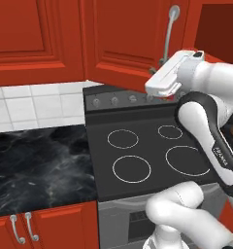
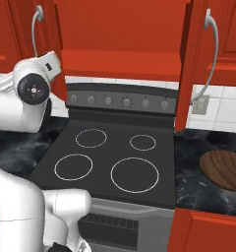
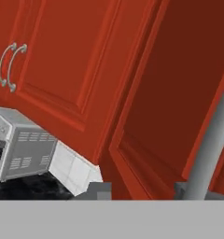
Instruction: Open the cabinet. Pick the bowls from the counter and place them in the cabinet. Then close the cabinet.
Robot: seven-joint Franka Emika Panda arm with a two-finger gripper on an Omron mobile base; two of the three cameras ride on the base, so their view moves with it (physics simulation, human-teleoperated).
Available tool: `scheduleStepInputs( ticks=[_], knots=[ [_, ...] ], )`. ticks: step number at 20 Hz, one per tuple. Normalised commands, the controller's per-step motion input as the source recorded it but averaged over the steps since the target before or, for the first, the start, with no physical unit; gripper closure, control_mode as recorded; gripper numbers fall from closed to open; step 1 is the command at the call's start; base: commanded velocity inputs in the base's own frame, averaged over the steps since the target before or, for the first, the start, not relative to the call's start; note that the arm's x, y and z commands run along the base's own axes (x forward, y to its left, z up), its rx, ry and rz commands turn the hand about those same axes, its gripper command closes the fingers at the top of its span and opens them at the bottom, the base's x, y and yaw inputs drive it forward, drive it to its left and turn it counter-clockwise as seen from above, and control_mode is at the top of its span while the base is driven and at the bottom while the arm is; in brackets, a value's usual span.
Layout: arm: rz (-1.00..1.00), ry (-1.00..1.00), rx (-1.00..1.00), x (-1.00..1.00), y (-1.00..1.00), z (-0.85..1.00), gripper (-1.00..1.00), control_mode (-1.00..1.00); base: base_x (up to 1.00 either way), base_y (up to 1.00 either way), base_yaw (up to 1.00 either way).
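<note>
Claw (image 1: 162,83) up at the cabinet (image 2: 120,29) left door handle (image 3: 209,144); grip state cannot tell. Both doors swung out. Risk: fingers slipping off the curved handle. Brown bowl (image 2: 224,169) on black marble bench (image 2: 203,147), low right of claw. Stovetop (image 2: 110,160) directly below.

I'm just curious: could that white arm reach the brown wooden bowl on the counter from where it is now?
Probably yes, after swinging over: the brown bowl sits uncovered on the black counter right of the stovetop, while the pincer is up by the open cabinet door.
</note>
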Motion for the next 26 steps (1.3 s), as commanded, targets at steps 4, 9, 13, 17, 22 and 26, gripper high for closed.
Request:
scheduleStepInputs(
  ticks=[4,9,13,17,22,26],
  knots=[
    [-0.16,0.00,0.00,-0.54,1.00,-0.18,1.00,-1.00,0.00,0.00,0.00],
    [-0.14,0.00,0.00,-0.33,1.00,-0.01,1.00,-1.00,0.00,0.00,0.00],
    [-0.16,0.02,0.00,-0.14,1.00,-0.03,1.00,-1.00,0.00,0.00,0.00],
    [-0.20,0.01,0.01,-0.01,1.00,-0.26,1.00,-1.00,0.00,0.00,0.00],
    [-0.21,0.00,0.09,-0.16,0.32,-0.08,-1.00,-1.00,0.00,0.00,0.00],
    [-0.04,-0.04,0.14,-0.89,-0.50,0.30,-1.00,-1.00,0.00,0.00,0.00]
  ],
)
